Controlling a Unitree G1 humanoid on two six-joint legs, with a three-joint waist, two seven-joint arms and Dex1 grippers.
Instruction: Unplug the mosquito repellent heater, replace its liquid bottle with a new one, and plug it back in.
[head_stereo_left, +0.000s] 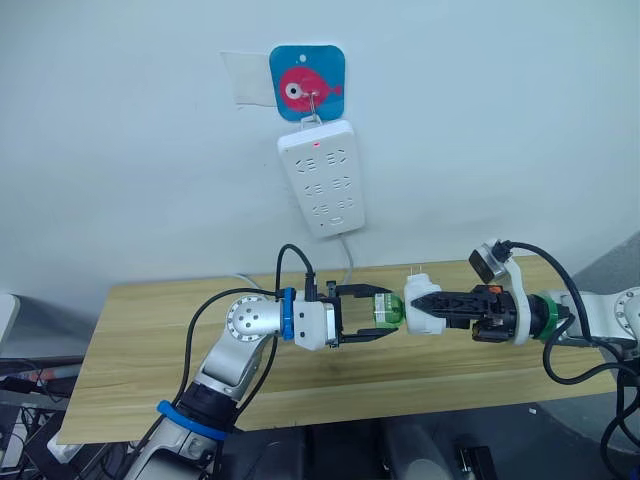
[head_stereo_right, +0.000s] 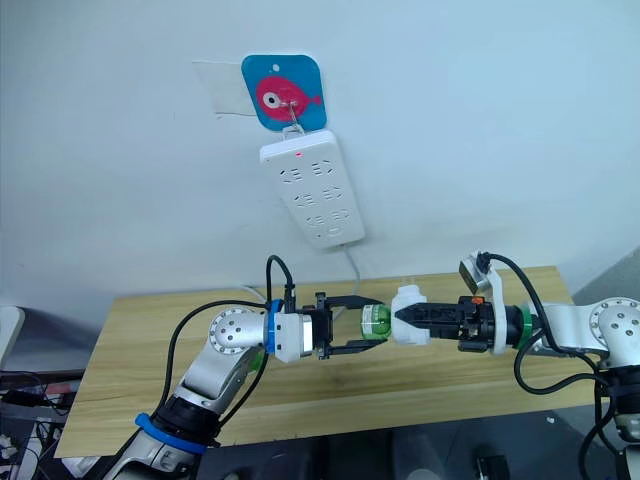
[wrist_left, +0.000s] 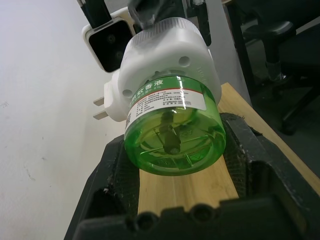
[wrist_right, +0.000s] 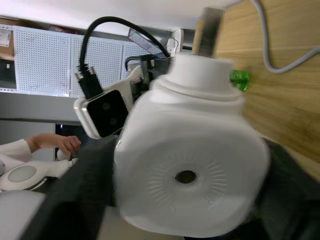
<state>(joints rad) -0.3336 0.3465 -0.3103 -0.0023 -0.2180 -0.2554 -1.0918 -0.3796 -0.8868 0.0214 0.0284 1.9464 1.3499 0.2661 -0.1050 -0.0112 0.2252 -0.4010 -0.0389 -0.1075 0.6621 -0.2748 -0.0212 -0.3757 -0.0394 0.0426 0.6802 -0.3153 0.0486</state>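
Note:
My right gripper (head_stereo_left: 428, 309) is shut on the white mosquito repellent heater (head_stereo_left: 420, 305) and holds it above the table, prongs (head_stereo_left: 415, 272) pointing toward the wall. A green translucent bottle (head_stereo_left: 388, 310) with a printed label sits screwed into the heater's underside and points toward my left arm. The wick shows through its base (wrist_left: 172, 145). My left gripper (head_stereo_left: 390, 312) has its fingers closed against either side of this bottle. The heater's vent hole (wrist_right: 186, 176) faces the right wrist camera. Whether this bottle is the liquid bottle or the new one, I cannot tell.
A white power strip (head_stereo_left: 322, 175) hangs on the wall under a blue fish hook, its red light on and all sockets free. The wooden table (head_stereo_left: 150, 330) lies below both arms. A small green thing (wrist_right: 239, 79) rests on the table. A person's hand (wrist_right: 55, 142) is in the background.

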